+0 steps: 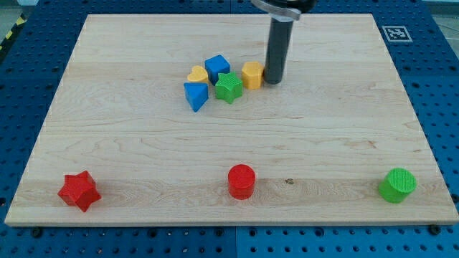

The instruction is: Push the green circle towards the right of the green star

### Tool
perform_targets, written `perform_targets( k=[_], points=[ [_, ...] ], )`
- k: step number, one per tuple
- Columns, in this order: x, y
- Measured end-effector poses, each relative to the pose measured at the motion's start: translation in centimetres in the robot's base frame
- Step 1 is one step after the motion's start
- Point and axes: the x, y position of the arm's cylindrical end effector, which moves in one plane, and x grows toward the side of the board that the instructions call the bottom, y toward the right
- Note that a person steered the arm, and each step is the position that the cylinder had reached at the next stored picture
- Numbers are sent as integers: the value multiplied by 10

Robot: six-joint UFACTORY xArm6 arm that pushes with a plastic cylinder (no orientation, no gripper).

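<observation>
The green circle (397, 185) sits near the view's bottom right corner of the wooden board. The green star (229, 87) lies in a cluster near the view's top middle. My tip (275, 81) stands just right of the cluster, touching or almost touching the yellow hexagon (252, 74). The tip is a little right of the green star and far up and left of the green circle.
In the cluster with the star are a yellow heart (198, 74), a blue cube (216, 68) and a blue block (195, 95). A red star (79, 190) lies at the bottom left and a red cylinder (242, 181) at the bottom middle. The board (129, 143) has edges all round.
</observation>
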Motion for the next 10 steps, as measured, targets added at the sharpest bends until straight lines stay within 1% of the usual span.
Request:
perform_targets(
  k=[1,2,3,4,5,6,7,8,9,10],
  points=[
    [-8,-7],
    [-8,13],
    [-2,47],
    [47,91],
    [131,167],
    [178,262],
    [193,288],
    [240,272],
    [241,246],
    [229,207]
  ],
)
